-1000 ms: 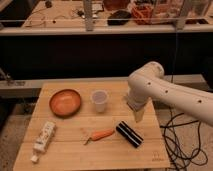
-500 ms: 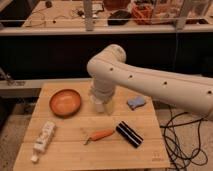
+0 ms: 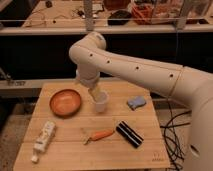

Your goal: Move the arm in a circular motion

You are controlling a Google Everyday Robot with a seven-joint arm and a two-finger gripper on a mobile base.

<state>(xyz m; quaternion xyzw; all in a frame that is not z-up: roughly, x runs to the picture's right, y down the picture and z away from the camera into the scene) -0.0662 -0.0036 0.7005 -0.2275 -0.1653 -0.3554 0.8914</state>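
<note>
Cream-white arm (image 3: 145, 72) reaches over the surface (image 3: 70, 145); its gripper (image 3: 93, 92) sits half-hidden above the cup (image 3: 101, 102), grip state unclear.

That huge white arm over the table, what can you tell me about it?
The arm is cream-white, made of thick smooth tubes with rounded joints and small dark screw holes. It reaches in from the right, bends at an elbow above the wooden table, then drops toward the white cup. Its hand sits right at the cup's rim, beside the orange bowl.

The arm (image 3: 145, 75) runs off the right edge; its gripper (image 3: 95, 94) is half-hidden above the cup (image 3: 101, 101).
</note>
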